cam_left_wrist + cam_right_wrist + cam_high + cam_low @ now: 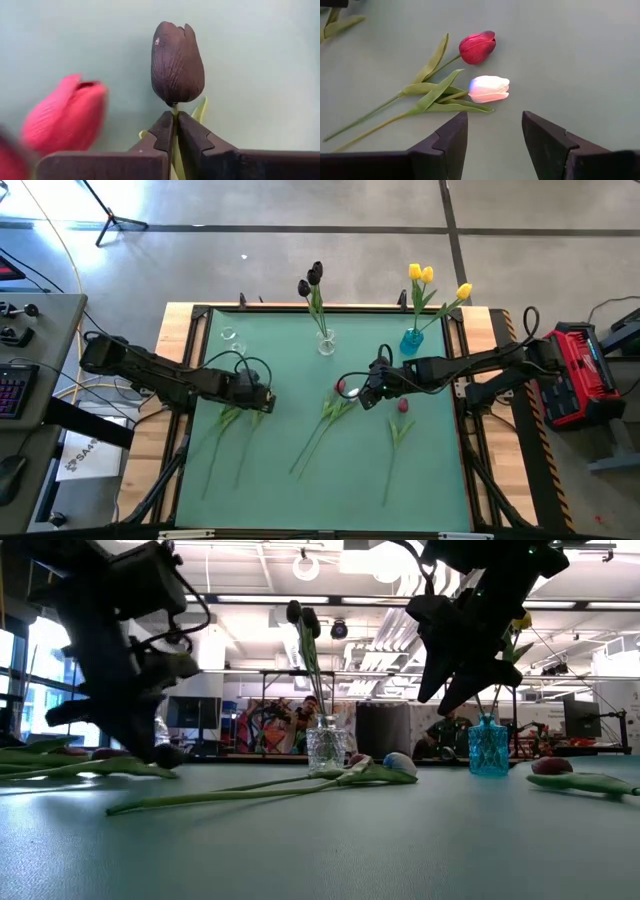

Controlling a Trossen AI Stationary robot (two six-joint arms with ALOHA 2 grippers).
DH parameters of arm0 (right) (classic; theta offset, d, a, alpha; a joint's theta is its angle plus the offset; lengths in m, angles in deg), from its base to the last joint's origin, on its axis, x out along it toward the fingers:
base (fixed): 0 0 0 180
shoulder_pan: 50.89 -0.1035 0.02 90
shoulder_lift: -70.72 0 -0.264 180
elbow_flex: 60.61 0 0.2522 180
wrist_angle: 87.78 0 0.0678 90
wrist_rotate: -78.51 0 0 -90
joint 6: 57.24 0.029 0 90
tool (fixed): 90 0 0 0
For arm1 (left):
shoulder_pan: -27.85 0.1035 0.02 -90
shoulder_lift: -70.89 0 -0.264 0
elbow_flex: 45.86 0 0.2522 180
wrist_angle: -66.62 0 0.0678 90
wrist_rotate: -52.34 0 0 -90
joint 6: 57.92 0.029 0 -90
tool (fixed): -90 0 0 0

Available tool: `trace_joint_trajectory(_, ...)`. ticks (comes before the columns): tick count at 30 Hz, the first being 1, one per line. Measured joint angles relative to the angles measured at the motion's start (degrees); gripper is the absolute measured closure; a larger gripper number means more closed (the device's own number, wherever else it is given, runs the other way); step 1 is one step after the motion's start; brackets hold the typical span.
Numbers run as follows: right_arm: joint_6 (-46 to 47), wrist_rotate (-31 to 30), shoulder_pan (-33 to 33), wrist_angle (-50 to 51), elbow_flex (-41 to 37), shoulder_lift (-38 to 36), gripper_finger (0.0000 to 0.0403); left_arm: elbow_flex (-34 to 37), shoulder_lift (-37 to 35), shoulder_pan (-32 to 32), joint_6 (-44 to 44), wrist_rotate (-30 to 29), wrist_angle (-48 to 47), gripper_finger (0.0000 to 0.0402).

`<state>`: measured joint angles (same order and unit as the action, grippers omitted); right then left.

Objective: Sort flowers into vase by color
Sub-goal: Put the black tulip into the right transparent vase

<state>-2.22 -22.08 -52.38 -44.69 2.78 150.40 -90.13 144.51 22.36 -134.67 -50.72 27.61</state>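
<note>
The left arm reaches in from the table's left edge, its wrist low over the left half of the mat. The left gripper (173,131) has its fingers (161,134) pressed together — clamped on a thin green stem. The right arm stretches in from the right edge toward the middle, and the right gripper (494,131) hangs above the mat — fingers (451,135) spread apart, holding nothing.

I can read no text, number or brand anywhere; a white sheet (82,454) lying beside the tabletop (330,480) on my left carries dark print, but the lettering is too small for me to make out
</note>
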Motion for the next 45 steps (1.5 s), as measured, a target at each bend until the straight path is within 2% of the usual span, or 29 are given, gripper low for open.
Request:
trace_joint_trajectory(5,-0.01,-0.11,0.00,0.00,0.00,0.00,0.0226,0.00,-0.68,1.32,2.02,0.70,12.07,0.0399)
trace_joint_trajectory(8,0.01,-0.15,0.00,0.02,0.00,0.00,0.0226,0.02,-1.44,2.59,8.48,-0.39,23.51,0.0400)
trace_joint_trajectory(15,0.00,-0.59,0.00,0.50,0.02,0.00,0.0226,-0.02,-1.97,7.46,44.74,-2.13,63.07,0.0401)
trace_joint_trajectory(18,0.01,-0.59,0.00,0.79,0.02,0.00,0.0226,-0.92,-1.97,10.95,55.51,-2.20,74.38,0.0401)
trace_joint_trajectory(22,0.34,-0.59,0.00,0.84,0.02,0.00,0.0226,-5.59,-1.80,15.70,64.47,-1.74,75.99,0.0401)
trace_joint_trajectory(26,0.68,-0.59,0.00,0.85,0.02,0.00,0.0226,-11.55,-0.31,19.58,72.82,2.16,75.22,0.0401)
trace_joint_trajectory(31,3.11,-0.59,-0.11,1.07,0.02,0.00,0.0226,-18.43,2.99,23.22,81.64,2.60,74.12,0.0401)
trace_joint_trajectory(38,4.83,-0.78,-0.11,1.14,0.02,0.00,0.0226,-23.43,10.84,27.98,78.84,4.25,73.98,0.0401)
trace_joint_trajectory(45,6.54,-0.91,-0.17,1.31,0.02,0.00,0.0226,-24.52,16.21,28.84,78.48,5.45,74.87,0.0401)
